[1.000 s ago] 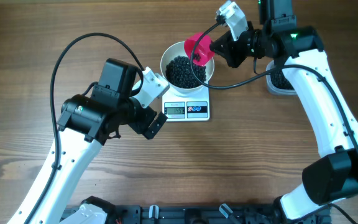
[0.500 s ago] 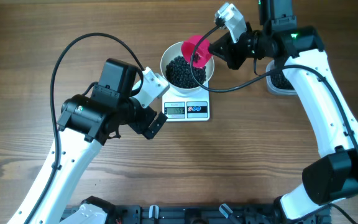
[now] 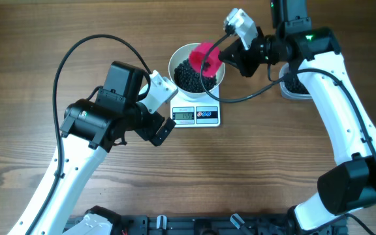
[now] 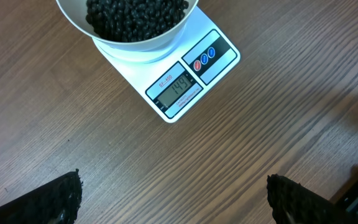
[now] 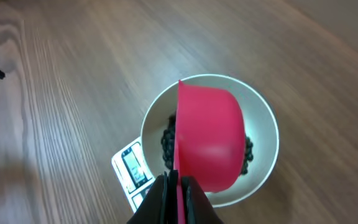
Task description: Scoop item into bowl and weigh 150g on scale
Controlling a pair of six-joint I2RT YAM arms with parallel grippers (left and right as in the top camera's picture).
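Right hand (image 3: 222, 53) is pinched shut on the pink scoop (image 3: 205, 55), tipped directly over the bowl (image 3: 175, 62) of beads (image 3: 189, 75) on the scale (image 3: 204, 116), handle pointing right; left hand (image 3: 163, 128) is wide open, empty, just front-left of the scale.

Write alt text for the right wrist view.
The right end effector grips a pink scoop, tipped over a white bowl holding black beads. The bowl sits on a white scale, which peeks out beneath it on a wooden table.
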